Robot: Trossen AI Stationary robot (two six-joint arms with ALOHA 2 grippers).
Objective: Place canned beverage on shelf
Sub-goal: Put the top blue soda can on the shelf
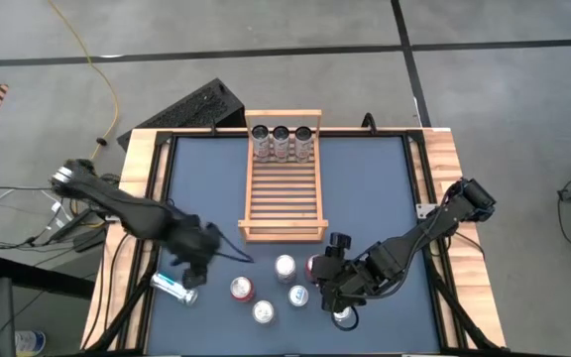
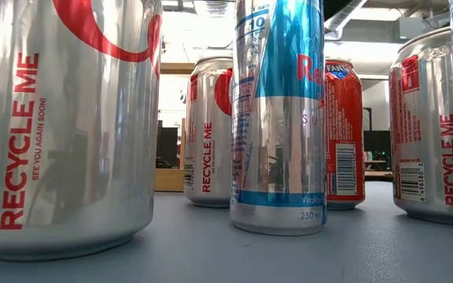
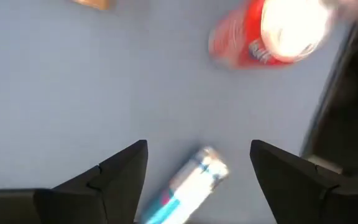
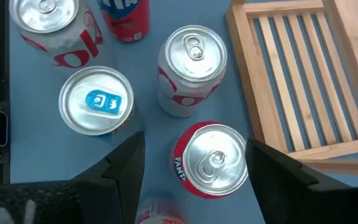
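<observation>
Right claw (image 4: 194,171) open, fingers spread either side of a red Fanta can (image 4: 211,160) standing upright on the counter (image 1: 365,198), just beside the shelf's (image 1: 284,188) near rail. Looks lined up for a grab from above, no contact yet as far as I can tell. Around it: silver-red can (image 4: 191,68), blue-tab can (image 4: 97,99), another silver-red one (image 4: 48,25), all upright, close together, so tight clearance for the fingers.

Left claw (image 3: 197,171) also open, hovering over a slim blue-silver can (image 1: 174,288) lying on its side near the counter's left edge. Probably tipped; needs a side grip.

Shelf holds three cans (image 1: 282,142) in a row at its far end, rest of the slats free.

A can below the right claw is cut off, label unreadable. Low view blocked by cans, no claws visible there.
</observation>
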